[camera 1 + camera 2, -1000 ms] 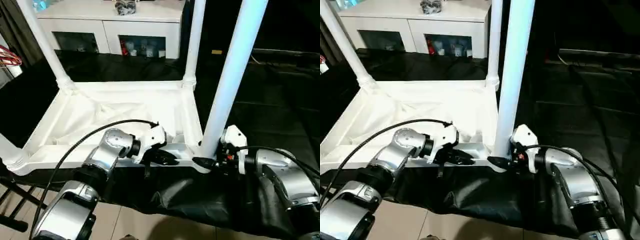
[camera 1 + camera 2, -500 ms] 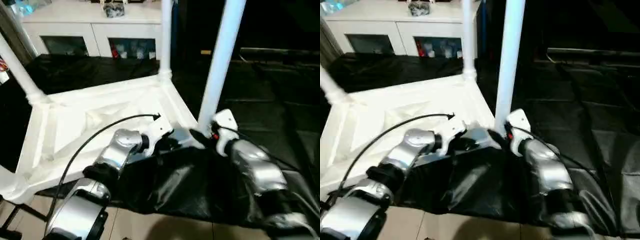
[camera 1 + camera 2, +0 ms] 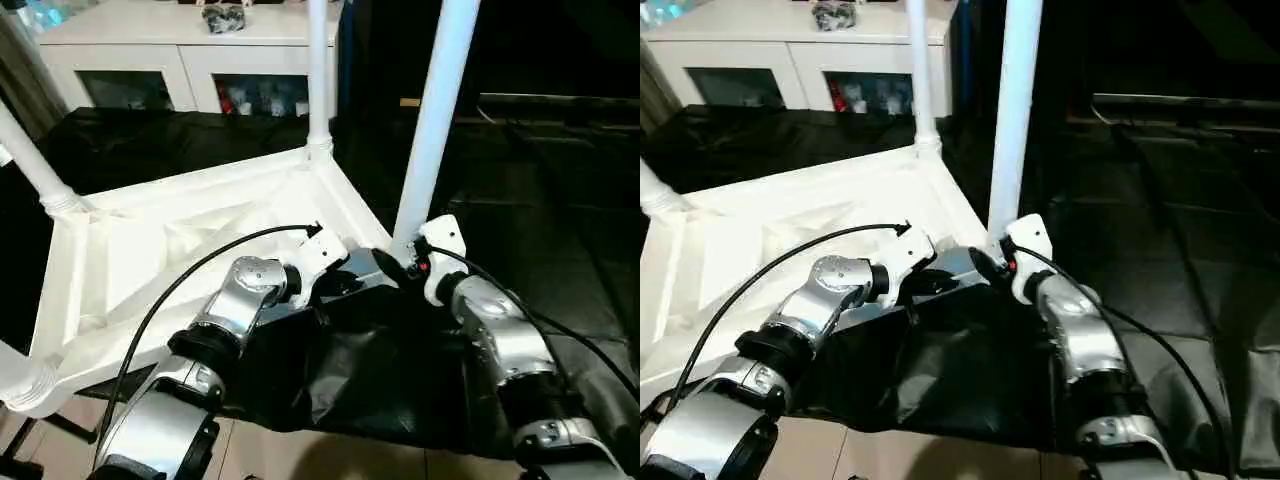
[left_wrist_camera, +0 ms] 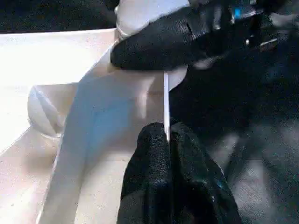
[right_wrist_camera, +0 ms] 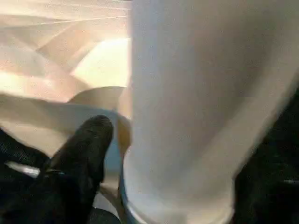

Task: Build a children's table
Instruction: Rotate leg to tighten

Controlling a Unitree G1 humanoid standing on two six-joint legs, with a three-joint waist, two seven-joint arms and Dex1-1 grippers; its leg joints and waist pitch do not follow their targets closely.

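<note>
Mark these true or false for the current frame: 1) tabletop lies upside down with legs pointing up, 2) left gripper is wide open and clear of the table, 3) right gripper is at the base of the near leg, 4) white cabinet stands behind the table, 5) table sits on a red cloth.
1) True: the tabletop lies underside up, legs rising from its corner sockets.
2) False: the left gripper is shut on the tabletop's thin rim.
3) True: the right gripper sits at the foot of the near leg.
4) True: the white cabinet stands behind.
5) False: the cloth is black.
</note>
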